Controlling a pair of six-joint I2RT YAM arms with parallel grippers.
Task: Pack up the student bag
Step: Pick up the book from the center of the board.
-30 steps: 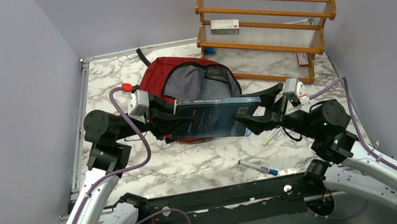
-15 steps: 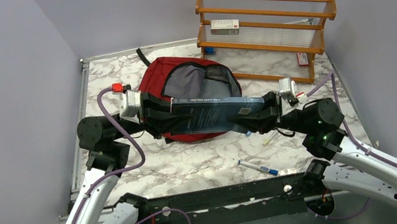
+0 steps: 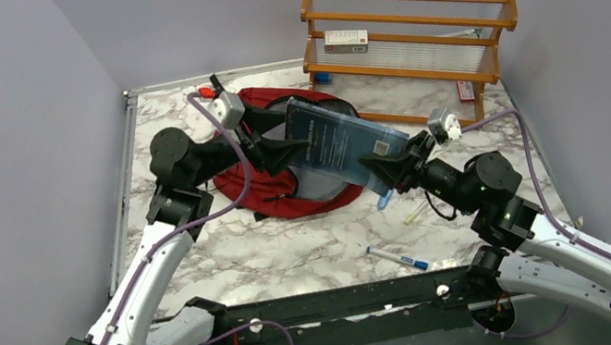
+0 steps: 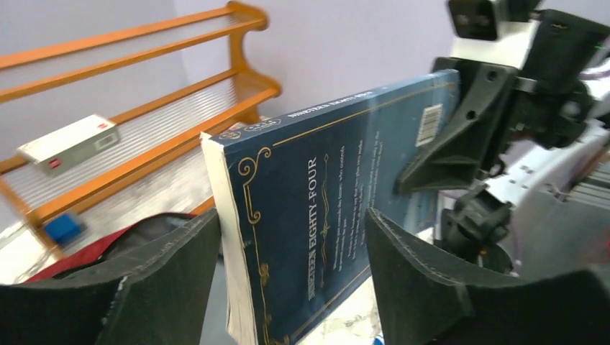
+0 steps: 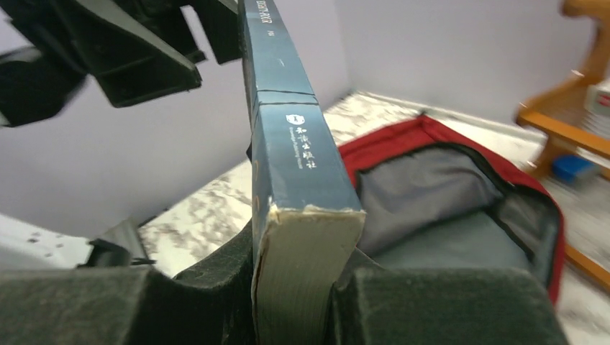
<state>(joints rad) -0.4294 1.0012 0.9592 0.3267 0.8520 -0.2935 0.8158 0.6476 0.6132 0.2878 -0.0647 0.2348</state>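
The student bag (image 3: 263,194) lay flat on the marble table (image 3: 296,249). Its main compartment was unzipped, so the grey lining showed inside the dark-red shell. A dark-blue book (image 3: 339,143) hung in the air above the open mouth of the bag. It was tilted, with its higher end over the far part of the bag and its lower end past the bag's right side.

The right gripper (image 3: 386,173) was at the right of the bag and clamped the lower end of the book. In the right wrist view the page block sat tight between its two fingers. The left gripper (image 3: 284,150) was above the left part of the bag, at the higher end of the book. Its jaws stood wide apart with the book between them. The right finger (image 4: 431,287) was close to the cover. Whether the left finger (image 4: 165,280) touched the page edge I could not tell.

Behind the bag, to its right, stood a wooden rack (image 3: 411,42) with a white box (image 3: 345,41) on its shelf. A small blue object (image 3: 321,78) lay at the foot of the rack, just beyond the bag's far right edge. A pen with a blue cap (image 3: 399,259) lay on the table, on the near right side of the bag and well apart from it.
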